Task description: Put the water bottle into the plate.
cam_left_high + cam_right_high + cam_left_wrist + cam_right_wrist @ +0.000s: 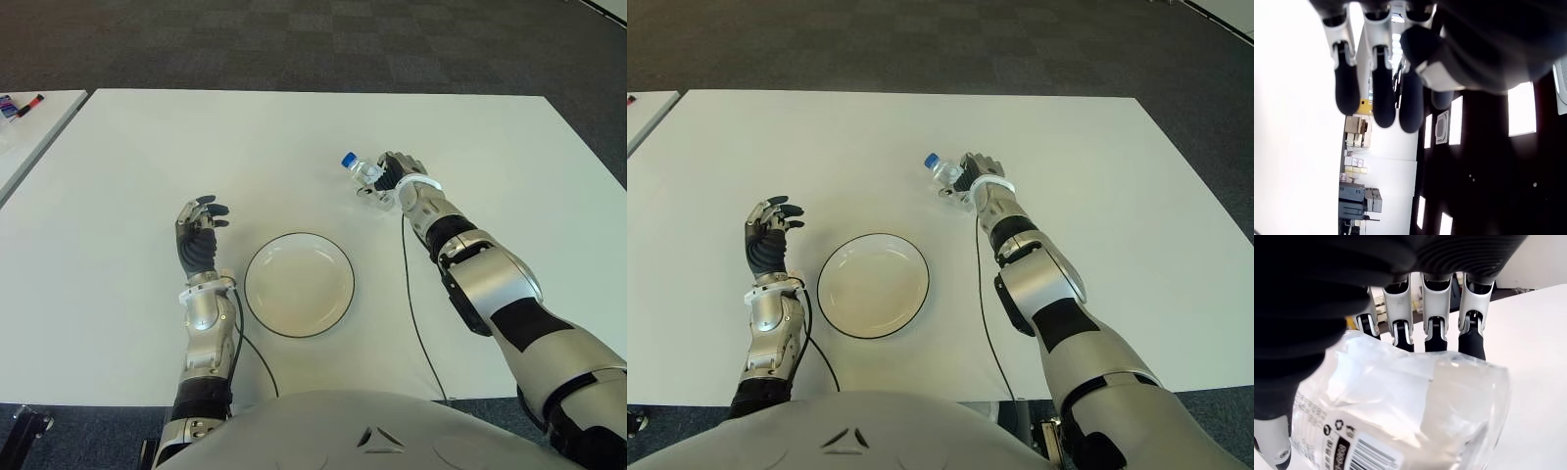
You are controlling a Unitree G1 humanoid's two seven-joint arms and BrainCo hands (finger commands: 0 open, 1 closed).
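The water bottle (364, 172) is not yet in the plate (299, 285); it is held in the right robot hand (392, 176), a little above the centre of the frame. Nearest to the camera, in the lower middle, the round white plate with a dark rim lies on the white worktop (118, 294) and holds nothing. Just to its left is the left robot hand (199, 240), fingers (1383, 93) extended and relaxed, grasping nothing. A black cable (411, 304) runs over the worktop to the right of the plate. Farther up and to the right, the right robot hand has its fingers (1433, 318) wrapped around the clear bottle, which is tilted with its blue cap (347, 159) pointing to the upper left. In the far upper left corner, markers (22, 104) lie on a second table (39, 137).
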